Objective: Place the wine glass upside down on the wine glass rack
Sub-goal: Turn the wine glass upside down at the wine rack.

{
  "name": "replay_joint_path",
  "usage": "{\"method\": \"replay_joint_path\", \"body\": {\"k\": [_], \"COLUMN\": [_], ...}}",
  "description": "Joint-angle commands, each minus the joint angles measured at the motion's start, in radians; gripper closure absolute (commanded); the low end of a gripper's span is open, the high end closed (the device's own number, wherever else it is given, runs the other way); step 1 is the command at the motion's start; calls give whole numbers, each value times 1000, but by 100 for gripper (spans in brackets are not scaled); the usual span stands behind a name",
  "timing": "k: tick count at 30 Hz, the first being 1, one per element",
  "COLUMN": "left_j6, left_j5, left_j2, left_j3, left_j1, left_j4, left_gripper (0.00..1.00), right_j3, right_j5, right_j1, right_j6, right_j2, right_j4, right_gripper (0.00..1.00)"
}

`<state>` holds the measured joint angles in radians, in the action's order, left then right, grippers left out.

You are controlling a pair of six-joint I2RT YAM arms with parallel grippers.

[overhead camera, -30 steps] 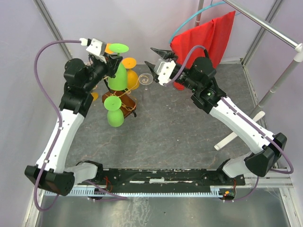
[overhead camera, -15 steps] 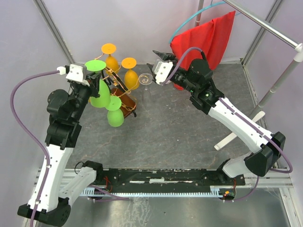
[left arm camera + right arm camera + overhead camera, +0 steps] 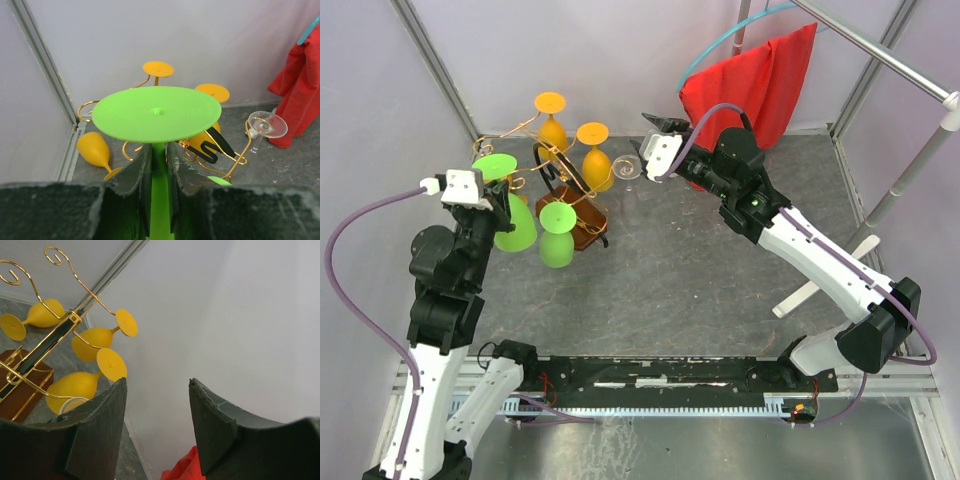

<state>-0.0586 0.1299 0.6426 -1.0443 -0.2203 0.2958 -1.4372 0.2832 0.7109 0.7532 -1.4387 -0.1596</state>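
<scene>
Wine glass (image 3: 157,107), green and turned foot-up, is pinched by its stem between the nearly closed fingers of the left gripper (image 3: 159,200), its round foot spreading just above their tips. Beyond those tips and slightly to their right stands the wine glass rack (image 3: 214,145), with orange glasses (image 3: 157,69) hung on its far arms and a clear glass (image 3: 267,125) at its right end. The right gripper (image 3: 157,425) hovers with fingers spread wide around nothing, the rack's wire arms to their left.

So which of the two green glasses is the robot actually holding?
The left green glass, its stem pinched in the left hand; the other green glass hangs on the rack, untouched.
</scene>
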Motion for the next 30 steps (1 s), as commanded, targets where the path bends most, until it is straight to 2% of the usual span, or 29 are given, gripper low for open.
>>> {"method": "replay_joint_path", "body": {"k": [1,8,21,30], "left_j6": [-27,-23,9,55], "left_j5": [55,99,125,-2], "left_j2": [-24,-65,-108,21], "left_j3": [-16,78,342,395], "left_j1": [4,4,4,36], "left_j4": [-2,-28,-299,-490], "left_gripper": [97,97,97,97], "right_j3": [4,10,43,57], "right_j5": [-1,2,-7,-18], "right_j1": [-6,-7,-10,-17], "right_j6": [-13,-15,-6,7], "right_j2": [29,31,59,68], "right_j4": [-28,-26,-10,4], "right_gripper": [40,40,42,42]}}
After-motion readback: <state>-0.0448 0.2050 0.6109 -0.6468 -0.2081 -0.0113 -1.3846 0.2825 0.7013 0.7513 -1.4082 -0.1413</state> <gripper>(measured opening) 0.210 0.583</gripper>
